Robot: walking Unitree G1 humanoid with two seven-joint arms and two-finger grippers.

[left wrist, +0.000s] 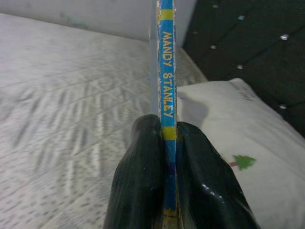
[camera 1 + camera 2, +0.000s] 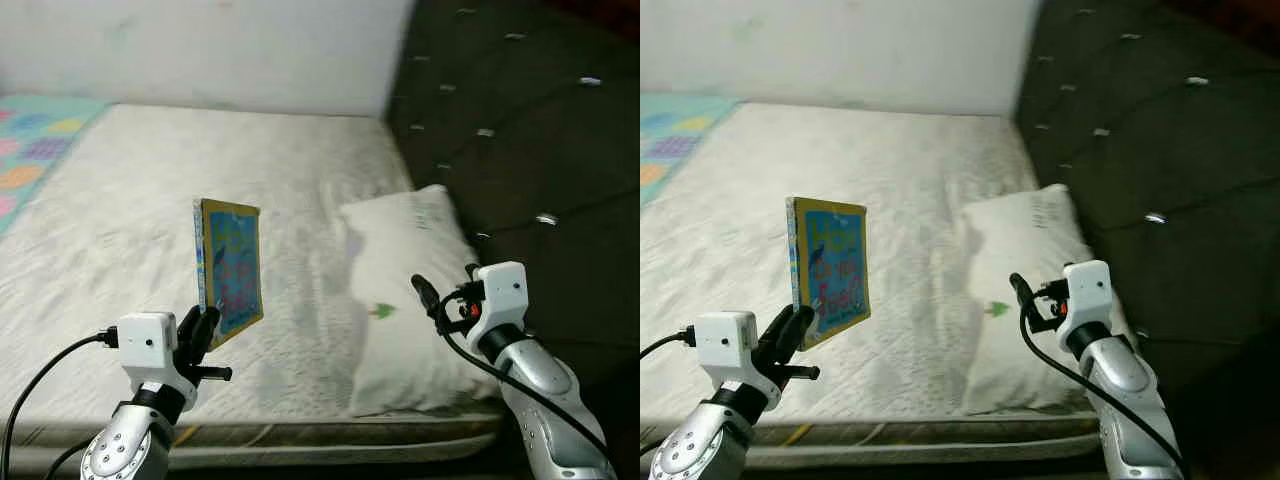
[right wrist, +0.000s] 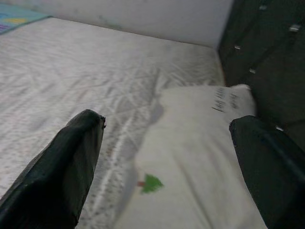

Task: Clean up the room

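My left gripper (image 2: 203, 325) is shut on the lower edge of a thin children's book (image 2: 232, 268) with a yellow border and blue cover, held upright above the near part of the mattress (image 2: 150, 210). In the left wrist view the book's blue spine (image 1: 167, 95) reads "MANDY STANLEY" and runs between the two black fingers (image 1: 140, 186). My right gripper (image 2: 430, 298) hovers open over a white pillow (image 2: 410, 290) with a small green tree print (image 3: 151, 182); its fingers (image 3: 62, 176) are spread wide apart.
The bare white mattress lies against a white wall (image 2: 200, 50). A dark tufted headboard (image 2: 520, 130) stands on the right behind the pillow. A colourful play mat (image 2: 30, 140) lies at the far left beyond the mattress edge.
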